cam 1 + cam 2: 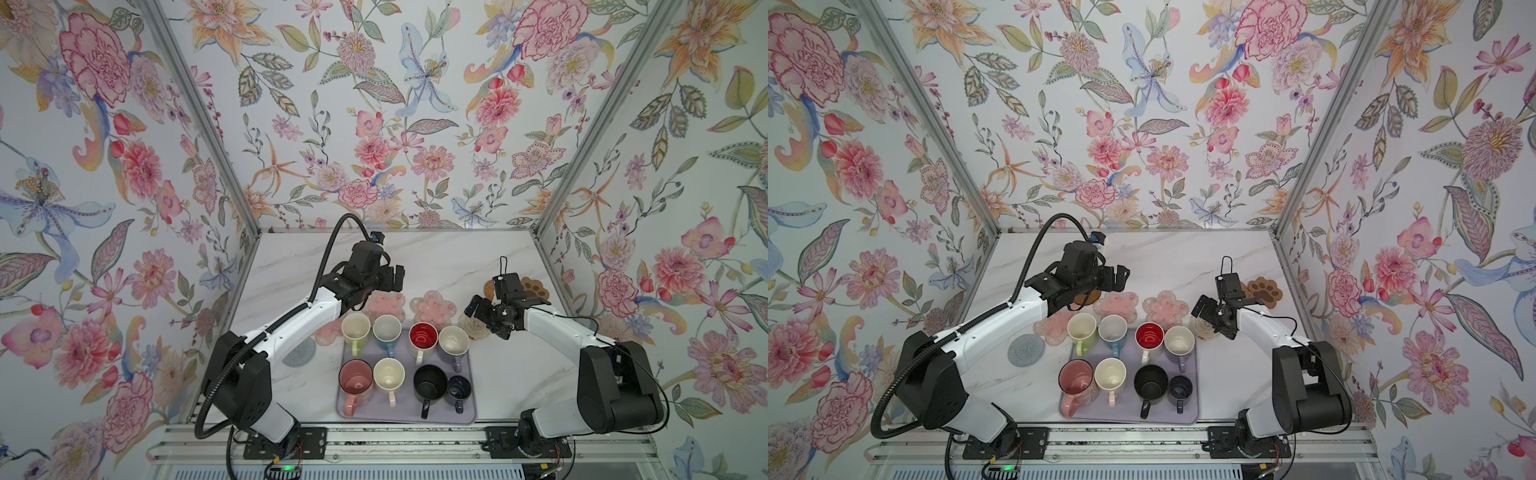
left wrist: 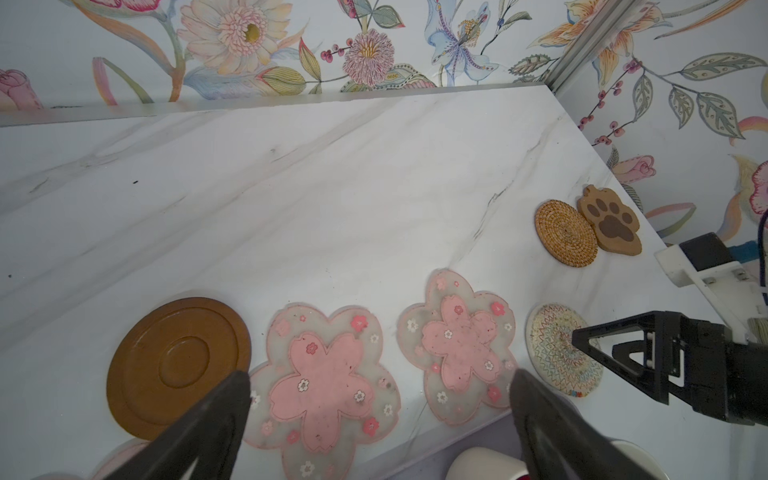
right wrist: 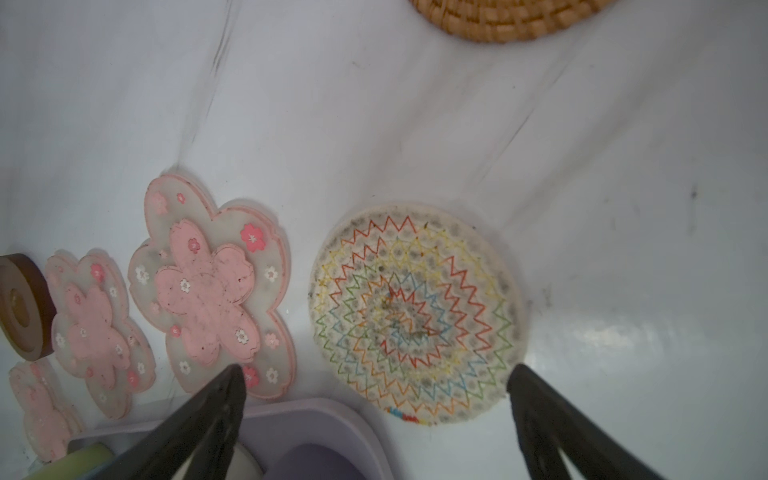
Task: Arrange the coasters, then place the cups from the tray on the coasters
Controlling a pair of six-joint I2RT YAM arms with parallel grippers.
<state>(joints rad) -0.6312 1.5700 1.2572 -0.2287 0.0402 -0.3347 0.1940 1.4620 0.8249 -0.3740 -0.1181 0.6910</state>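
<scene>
Top view | left arm [image 1: 1000, 328] half-covers brown disc [image 1: 1095, 297] | cups [image 1: 1149, 336] fill tray [image 1: 1190, 411]

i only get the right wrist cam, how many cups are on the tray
observer: eight cups, two rows of four, all on the tray.
operator: any coaster i'm missing
observer: a grey round coaster lies left of the tray in both top views.
operator: left tool busy
observer: no, the left tool is open and empty above a pink flower coaster.
</scene>
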